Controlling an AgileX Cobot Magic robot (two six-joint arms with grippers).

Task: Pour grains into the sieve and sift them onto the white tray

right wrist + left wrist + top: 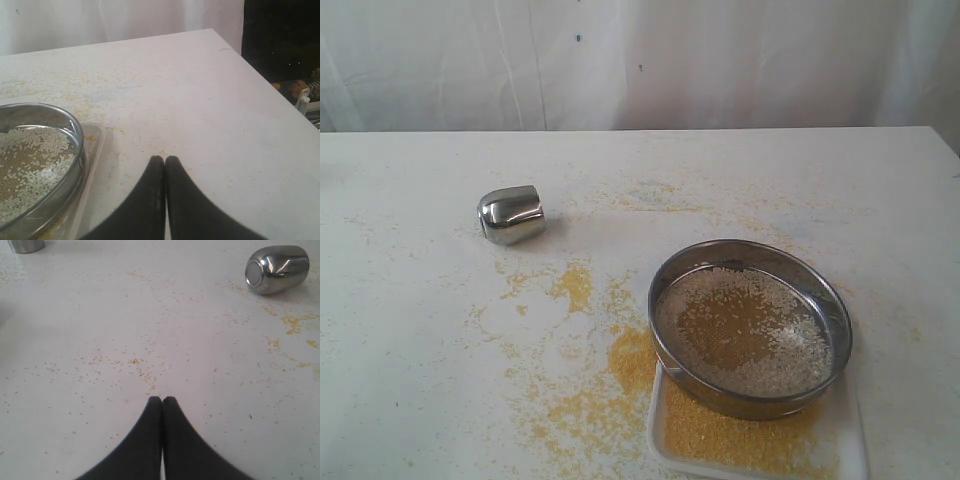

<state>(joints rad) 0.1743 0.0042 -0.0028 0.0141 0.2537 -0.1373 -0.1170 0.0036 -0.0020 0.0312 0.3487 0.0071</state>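
Black left gripper (162,399) is sitting closed and empty over the table (100,340). The right gripper (164,159), also closed and empty, is near the sieve (76,131). The sieve is resting on the white tray (852,425) and holding pale grains (745,335). A steel cup (512,215) is lying tipped, well apart.

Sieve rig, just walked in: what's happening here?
Nothing is being handled right now. The left tool and right tool are shut and empty over the table. The sieve sits on the white tray, pale coarse bits left in its mesh, fine yellow grains in the tray below. The steel cup lies on its side; spilled grain is on the table.
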